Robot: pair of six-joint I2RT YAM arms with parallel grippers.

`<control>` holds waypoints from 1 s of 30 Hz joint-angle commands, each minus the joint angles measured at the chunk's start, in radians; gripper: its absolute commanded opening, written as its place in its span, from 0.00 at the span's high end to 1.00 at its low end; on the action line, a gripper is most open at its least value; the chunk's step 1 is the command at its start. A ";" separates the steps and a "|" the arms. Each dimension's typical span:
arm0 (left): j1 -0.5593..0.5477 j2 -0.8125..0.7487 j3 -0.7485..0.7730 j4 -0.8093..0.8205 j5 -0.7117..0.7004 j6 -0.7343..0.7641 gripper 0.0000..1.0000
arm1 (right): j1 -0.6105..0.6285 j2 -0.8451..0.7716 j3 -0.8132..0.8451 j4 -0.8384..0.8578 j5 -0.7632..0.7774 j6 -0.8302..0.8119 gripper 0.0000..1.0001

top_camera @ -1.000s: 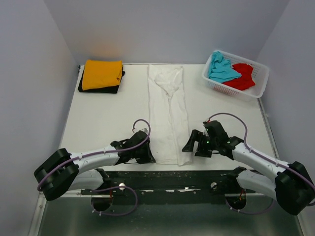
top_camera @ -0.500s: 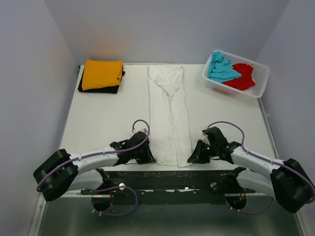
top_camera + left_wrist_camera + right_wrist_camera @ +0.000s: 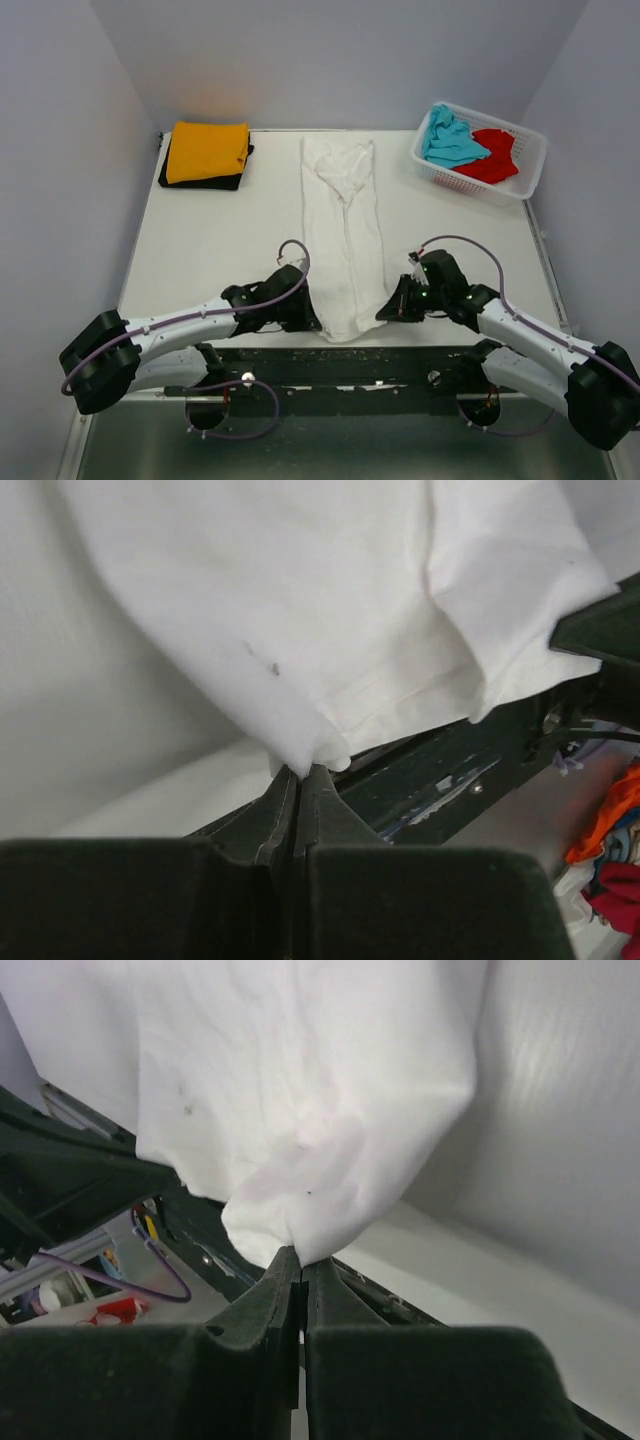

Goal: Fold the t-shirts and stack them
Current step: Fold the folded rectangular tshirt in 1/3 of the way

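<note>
A white t-shirt (image 3: 345,225) lies folded lengthwise in a long strip down the middle of the table. My left gripper (image 3: 312,322) is shut on its near left corner (image 3: 305,750). At the near right corner (image 3: 300,1230) my right gripper (image 3: 385,312) is shut on the cloth too. Both near corners are lifted a little off the table. An orange-yellow t-shirt (image 3: 207,151) lies folded on a black one (image 3: 205,182) at the far left. A turquoise t-shirt (image 3: 450,140) and a red one (image 3: 490,155) lie crumpled in the basket.
The white lattice basket (image 3: 525,180) stands at the far right corner. Grey walls close in the table on three sides. The black mounting rail (image 3: 350,365) runs along the near edge under both arms.
My right gripper moved in to the shirt's near right corner and shut on it. Both grippers have since drawn the near hem up and slightly inward.
</note>
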State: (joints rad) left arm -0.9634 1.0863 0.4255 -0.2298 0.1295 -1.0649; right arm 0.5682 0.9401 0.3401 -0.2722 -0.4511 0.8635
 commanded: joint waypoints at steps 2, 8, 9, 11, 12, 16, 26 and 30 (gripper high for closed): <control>0.050 0.050 0.155 0.001 0.006 0.122 1.00 | 0.004 0.088 0.151 0.012 0.143 -0.047 0.98; 0.208 0.152 0.300 0.003 0.015 0.182 1.00 | 0.004 0.249 0.334 0.064 0.350 -0.051 0.98; 0.236 0.172 0.323 0.004 0.012 0.189 1.00 | 0.003 0.292 0.365 0.076 0.373 -0.056 0.98; 0.281 0.206 0.382 -0.010 -0.021 0.205 1.00 | 0.002 0.364 0.440 0.087 0.433 -0.072 0.98; 0.301 0.224 0.418 -0.019 -0.032 0.216 1.00 | 0.001 0.397 0.483 0.085 0.465 -0.085 0.99; 0.380 0.322 0.561 -0.070 -0.113 0.256 1.00 | -0.010 0.532 0.625 0.052 0.637 -0.097 0.99; 0.493 0.594 0.858 -0.132 -0.104 0.337 1.00 | -0.080 0.785 0.841 0.123 0.668 -0.163 0.99; 0.521 0.658 0.917 -0.117 -0.091 0.364 1.00 | -0.121 0.850 0.868 0.179 0.671 -0.158 0.99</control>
State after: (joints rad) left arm -0.4702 1.6890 1.2747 -0.3328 0.0521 -0.7574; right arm 0.4824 1.7340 1.1706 -0.1658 0.1799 0.7273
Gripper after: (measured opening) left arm 0.015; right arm 0.066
